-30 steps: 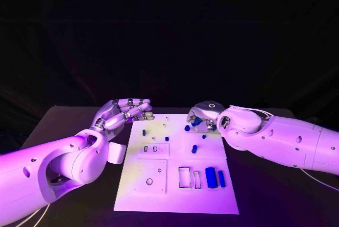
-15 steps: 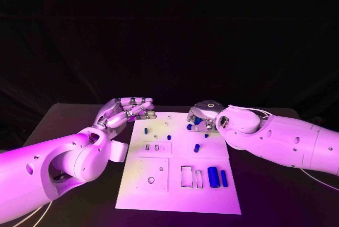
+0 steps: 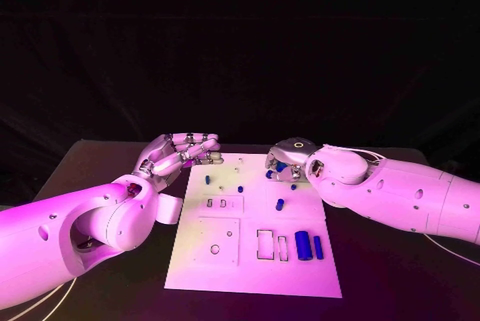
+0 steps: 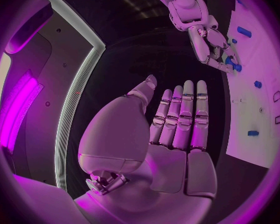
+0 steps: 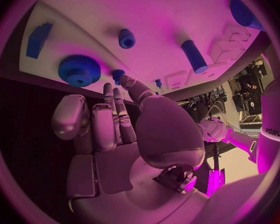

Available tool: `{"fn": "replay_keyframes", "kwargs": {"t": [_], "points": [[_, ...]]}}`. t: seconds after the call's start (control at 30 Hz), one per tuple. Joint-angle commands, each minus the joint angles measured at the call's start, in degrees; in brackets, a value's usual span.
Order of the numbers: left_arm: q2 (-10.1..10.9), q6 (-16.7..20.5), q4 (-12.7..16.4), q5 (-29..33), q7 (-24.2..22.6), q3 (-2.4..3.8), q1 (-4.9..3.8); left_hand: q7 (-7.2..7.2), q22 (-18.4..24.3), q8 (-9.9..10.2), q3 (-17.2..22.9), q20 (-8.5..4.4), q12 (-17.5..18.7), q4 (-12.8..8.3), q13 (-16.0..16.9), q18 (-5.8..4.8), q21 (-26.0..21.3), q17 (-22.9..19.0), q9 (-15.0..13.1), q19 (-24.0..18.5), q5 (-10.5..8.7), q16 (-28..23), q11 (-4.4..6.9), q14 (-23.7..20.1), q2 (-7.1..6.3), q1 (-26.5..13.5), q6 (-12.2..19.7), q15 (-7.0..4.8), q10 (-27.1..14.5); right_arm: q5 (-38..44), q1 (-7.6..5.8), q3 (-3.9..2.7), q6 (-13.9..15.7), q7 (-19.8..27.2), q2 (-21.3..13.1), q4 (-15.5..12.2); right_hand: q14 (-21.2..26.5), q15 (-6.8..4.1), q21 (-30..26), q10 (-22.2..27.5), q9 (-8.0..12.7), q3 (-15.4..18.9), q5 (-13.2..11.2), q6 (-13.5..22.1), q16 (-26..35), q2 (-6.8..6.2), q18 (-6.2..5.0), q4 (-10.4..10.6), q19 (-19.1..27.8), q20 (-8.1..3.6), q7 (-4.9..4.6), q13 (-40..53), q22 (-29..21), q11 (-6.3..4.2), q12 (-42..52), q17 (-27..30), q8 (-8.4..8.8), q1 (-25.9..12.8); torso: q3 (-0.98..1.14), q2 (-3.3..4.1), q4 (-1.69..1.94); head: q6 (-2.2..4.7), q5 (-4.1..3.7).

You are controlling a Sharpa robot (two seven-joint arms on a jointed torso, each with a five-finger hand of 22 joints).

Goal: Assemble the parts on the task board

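Note:
The white task board [image 3: 250, 269] lies in the middle of the black table. My right hand [image 3: 291, 163] hangs over its far right part, fingers pointing down. In the right wrist view its thumb and fingertips [image 5: 110, 90] meet on a small blue peg [image 5: 118, 74] beside a blue gear [image 5: 79, 70]. The left wrist view shows the same hand [image 4: 210, 41] touching blue parts [image 4: 232, 63]. My left hand [image 3: 184, 153] hovers at the board's far left corner, fingers straight and side by side [image 4: 180, 117], holding nothing.
Two blue cylinders [image 3: 303, 245] lie at the board's near right beside rectangular slots [image 3: 264, 244]. Small blue pegs [image 3: 280, 204] dot the board's middle and far left [image 3: 207, 179]. A short cylinder [image 5: 127, 38], a long one [image 5: 195, 56] and a block [image 5: 38, 40] lie beyond the gear.
The whole picture has shifted a little, so the camera moved. Relative to the board, both hands stay about where they were, the right one still over the far blue parts.

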State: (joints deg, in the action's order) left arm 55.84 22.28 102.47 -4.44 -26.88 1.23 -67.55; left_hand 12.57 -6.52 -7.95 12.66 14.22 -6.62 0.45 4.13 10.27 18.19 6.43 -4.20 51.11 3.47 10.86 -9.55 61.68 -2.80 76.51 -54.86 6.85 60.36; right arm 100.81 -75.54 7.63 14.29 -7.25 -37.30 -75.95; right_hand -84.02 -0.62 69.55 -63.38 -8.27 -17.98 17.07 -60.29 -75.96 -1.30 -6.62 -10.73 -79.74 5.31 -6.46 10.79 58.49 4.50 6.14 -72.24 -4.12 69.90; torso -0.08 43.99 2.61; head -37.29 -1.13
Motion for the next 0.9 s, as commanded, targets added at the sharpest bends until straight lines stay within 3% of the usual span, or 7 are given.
{"fn": "replay_keyframes", "kwargs": {"t": [0.03, 0.23, 0.37, 0.7, 0.9], "points": [[-0.09, -1.32, 0.19, -0.4, -0.03, 0.06, -0.12, 0.36, 0.07, 0.31, 0.04, 0.02, 0.44, -0.26, -0.09, 0.3, 0.29, 0.06, 0.08, 0.31, 0.15, -0.35, -0.14, 0.18, 0.0, 0.28, -0.05, 0.26, -0.16, 0.58, 0.07, -0.03, -0.62, -0.23, 0.26, 0.26, -3.05, 0.19, 0.32, -0.34, -0.1, -0.47, -0.25, -0.51, -0.24, -0.21, 1.1, 0.13, -0.31, 0.17, 0.0, -0.08, 0.15, -0.09, 0.38, -0.01, 0.01, 0.57, -0.01, 0.07, 0.06, -0.13, -0.11], [-0.1, -1.28, 0.11, -0.4, 0.24, 0.07, -0.21, 0.38, 0.08, 0.38, 0.11, 0.01, 0.55, -0.3, -0.1, 0.3, 0.31, 0.09, 0.09, 0.35, 0.16, -0.35, -0.17, 0.25, 0.13, 0.34, -0.02, 0.26, -0.21, 0.32, 0.1, -0.03, -0.63, -0.03, 0.57, 0.38, -3.04, 0.15, 0.43, -0.58, -0.19, -0.82, -0.27, -0.68, -0.38, -0.24, 1.1, 0.3, -0.25, 0.15, -0.04, -0.1, 0.3, -0.16, 0.46, -0.12, -0.01, 0.56, 0.01, 0.17, 0.06, 0.03, 0.26], [-0.11, -1.15, -0.12, -0.4, 0.41, 0.07, -0.3, 0.38, 0.08, 0.38, 0.11, 0.01, 0.55, -0.3, -0.1, 0.3, 0.31, 0.09, 0.09, 0.35, 0.16, -0.35, -0.17, 0.25, 0.13, 0.34, -0.02, 0.26, -0.21, 0.25, 0.11, -0.02, -1.08, 0.07, 0.88, 0.36, -3.03, 0.1, 0.57, -0.81, -0.28, -1.11, -0.28, -0.86, -0.5, -0.32, 1.11, 0.47, -0.2, 0.13, -0.06, -0.12, 0.49, -0.22, 0.54, -0.2, -0.03, 0.52, 0.03, 0.18, 0.03, -0.32, 0.59], [-0.01, -1.25, -0.19, -0.4, 0.72, 0.07, -0.53, 0.46, 0.1, 0.5, 0.28, -0.03, 0.72, -0.41, -0.11, 0.31, 0.34, 0.14, 0.1, 0.41, 0.17, -0.37, -0.21, 0.35, 0.37, 0.51, -0.01, 0.26, -0.23, 0.17, 0.13, -0.01, -2.11, 0.06, 0.88, 0.62, -3.01, -0.05, 0.98, -1.36, -0.61, -1.98, -0.26, -1.7, -0.78, -0.32, 1.15, 0.87, -0.14, 0.04, -0.09, -0.21, 1.09, -0.42, 0.68, -0.39, -0.26, 0.65, 0.03, 0.34, -0.13, -0.74, 0.59], [-0.09, -1.56, -0.31, -0.4, 0.91, 0.07, -0.66, 0.53, 0.14, 0.73, 0.77, -0.1, 1.03, -0.79, -0.14, 0.3, 0.38, 0.21, 0.11, 0.46, 0.2, -0.49, -0.24, 0.39, 0.77, 1.04, -0.01, 0.26, -0.24, 0.08, 0.15, -0.01, -2.19, 0.28, 0.91, 0.73, -2.98, -0.19, 1.28, -1.88, -0.94, -3.14, 0.09, -2.46, -1.02, -0.22, 1.16, 0.96, -0.01, -0.1, -0.12, -0.32, 1.52, -0.62, 0.76, -0.55, -0.43, 1.26, 0.01, 0.32, 0.0, -0.82, 0.92]]}}
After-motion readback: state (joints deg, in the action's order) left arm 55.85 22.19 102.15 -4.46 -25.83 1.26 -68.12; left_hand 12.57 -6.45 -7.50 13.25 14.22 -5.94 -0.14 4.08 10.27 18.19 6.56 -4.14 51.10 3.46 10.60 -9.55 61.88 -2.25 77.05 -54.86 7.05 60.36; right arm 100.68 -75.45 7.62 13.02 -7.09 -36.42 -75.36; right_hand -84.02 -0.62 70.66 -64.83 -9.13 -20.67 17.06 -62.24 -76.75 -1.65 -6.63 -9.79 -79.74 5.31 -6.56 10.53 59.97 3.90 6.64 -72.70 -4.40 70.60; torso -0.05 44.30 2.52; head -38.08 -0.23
